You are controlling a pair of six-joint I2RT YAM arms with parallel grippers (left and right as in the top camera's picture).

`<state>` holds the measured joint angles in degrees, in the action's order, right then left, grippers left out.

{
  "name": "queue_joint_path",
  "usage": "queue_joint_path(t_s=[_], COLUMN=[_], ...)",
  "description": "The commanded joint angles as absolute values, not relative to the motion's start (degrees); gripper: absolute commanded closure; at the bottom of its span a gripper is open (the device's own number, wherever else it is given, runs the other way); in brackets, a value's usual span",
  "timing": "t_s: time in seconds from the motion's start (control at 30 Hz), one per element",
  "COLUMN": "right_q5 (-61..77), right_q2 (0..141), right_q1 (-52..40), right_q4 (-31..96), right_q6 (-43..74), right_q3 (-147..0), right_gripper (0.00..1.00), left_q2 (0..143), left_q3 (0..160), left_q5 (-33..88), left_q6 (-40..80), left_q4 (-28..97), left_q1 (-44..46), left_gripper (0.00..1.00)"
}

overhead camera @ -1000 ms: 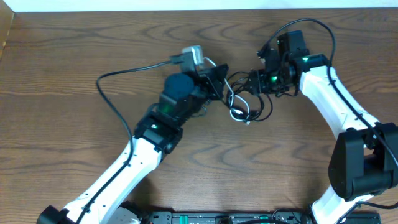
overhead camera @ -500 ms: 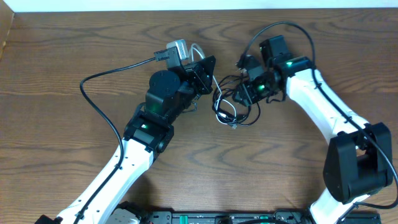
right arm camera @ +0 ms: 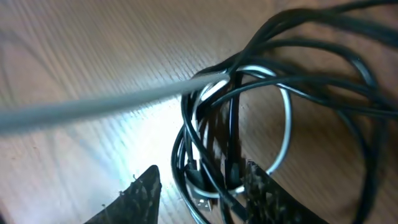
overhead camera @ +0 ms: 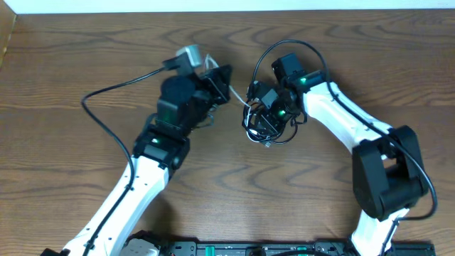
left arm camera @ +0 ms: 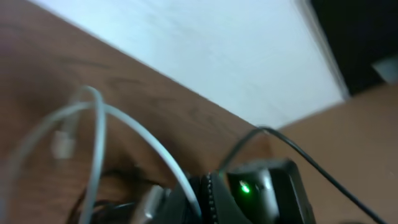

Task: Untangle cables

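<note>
Black cable (right arm camera: 185, 143) and white cable (right arm camera: 288, 124) lie knotted at 5 o'clock of the left gripper (overhead camera: 222, 80), which we read as pinching the taut white strand. The right gripper (right arm camera: 202, 179) straddles them, half-open. We judge them light and limp: grasp a free loop.

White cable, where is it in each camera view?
Overhead: white cable stretched upper centre, left of the black cable tangle.
Left wrist: white cable arcs across the left half.
Right wrist: white cable blurred from the left edge into that tangle.
Shared landmark: the wooden table.
</note>
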<state>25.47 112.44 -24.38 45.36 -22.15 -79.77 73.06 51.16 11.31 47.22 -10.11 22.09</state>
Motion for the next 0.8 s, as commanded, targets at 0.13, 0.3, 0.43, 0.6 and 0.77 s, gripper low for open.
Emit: queue_joint_path(t_s=[0.13, 0.3, 0.43, 0.6, 0.77], right_q5=[25.8, 25.4, 25.1, 25.1, 26.0], right_q2=[116.5, 116.6, 116.8, 117.4, 117.5], right_q1=[-26.9, -27.0, -27.0, -27.1, -27.1], right_q4=[42.8, 42.6, 42.0, 40.8, 40.4], right_q6=[-25.6, -25.6, -25.6, -25.5, -25.6], right_q3=[-79.9, -79.9, -79.9, -79.9, -79.9], right_gripper=[0.66, 0.71, 0.71, 0.71, 0.73], left_q2=[71.9, 71.9, 71.9, 71.9, 71.9], left_q3=[51.3, 51.3, 51.3, 51.3, 51.3], left_q5=[11.5, 10.9, 10.9, 11.0, 10.9], left_q6=[54.6, 54.6, 54.8, 54.8, 54.7], left_q4=[-4.4, 1.5, 5.3, 8.1, 9.0], left_q1=[18.1, 15.9, 13.8, 12.3, 12.2], left_gripper=[0.92, 0.93, 0.93, 0.92, 0.93])
